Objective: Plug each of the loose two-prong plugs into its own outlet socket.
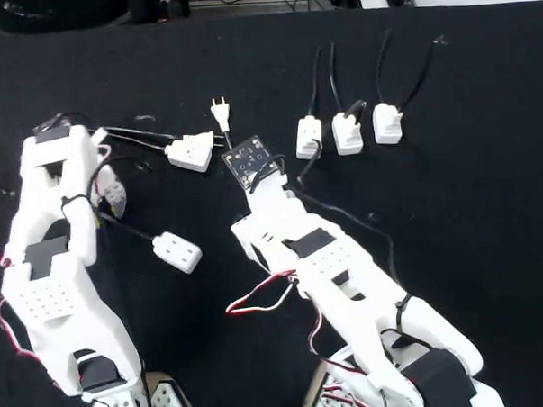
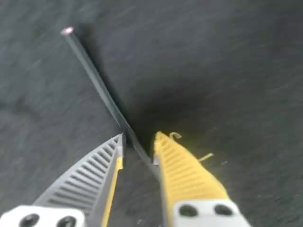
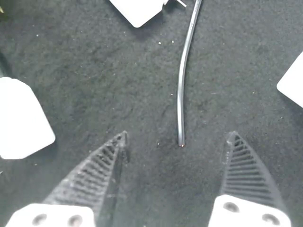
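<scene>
Alignment explained the layout: the right tool (image 3: 178, 136), spread wide, straddled the cable tail (image 3: 182, 94) trailing from the loose plug (image 1: 219, 109), evidently to grasp it, while the left tool (image 2: 138, 137), well apart from that plug, stood slightly parted around another cable (image 2: 94, 80).

Loose plug (image 1: 219, 109) beside an outlet socket (image 1: 190, 152), three sockets (image 1: 348, 131) in a row farther right, lone socket (image 1: 177, 251) nearer
</scene>
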Robot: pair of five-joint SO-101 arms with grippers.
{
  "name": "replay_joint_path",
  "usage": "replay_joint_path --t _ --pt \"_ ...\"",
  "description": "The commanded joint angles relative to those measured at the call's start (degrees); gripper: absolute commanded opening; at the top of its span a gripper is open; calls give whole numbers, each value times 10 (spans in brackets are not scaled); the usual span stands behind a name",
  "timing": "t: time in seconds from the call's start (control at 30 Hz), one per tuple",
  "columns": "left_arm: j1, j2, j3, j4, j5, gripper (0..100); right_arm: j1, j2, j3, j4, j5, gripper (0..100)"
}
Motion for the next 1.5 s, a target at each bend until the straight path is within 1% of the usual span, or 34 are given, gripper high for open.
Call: replay_joint_path --t 0.0,0.13,0.23,0.4,0.5,0.57,0.63,0.8,0.97,1.13,1.33,1.47 --pt "-30 -17 9 59 -38 159 -5 -1 -8 -11 0 296" --pt "-32 -17 8 86 -77 187 -5 -1 -8 -11 0 296" --pt "-33 -34 12 92 -111 191 -4 -1 -8 -11 0 296" --pt "-26 -136 60 91 -151 191 -4 -1 -8 -11 0 296" --pt "-4 -214 103 91 -193 191 -6 -1 -9 -11 0 296" --pt "27 -253 140 91 -241 191 -6 -1 -10 -11 0 296" --pt "55 -279 182 74 -269 191 -6 -1 -12 -11 0 296" --pt "71 -311 262 -36 -264 191 -6 -1 -12 -10 -1 296" --pt "80 -314 303 -104 -266 191 -5 -1 -11 -10 -1 296" --pt "89 -314 326 -135 -262 189 -6 -1 -12 -10 -1 296" --pt "155 -320 369 -134 -260 188 -6 -1 -13 -10 -1 296" --pt "173 -328 371 -134 -227 188 -6 -1 -13 -10 -1 296"
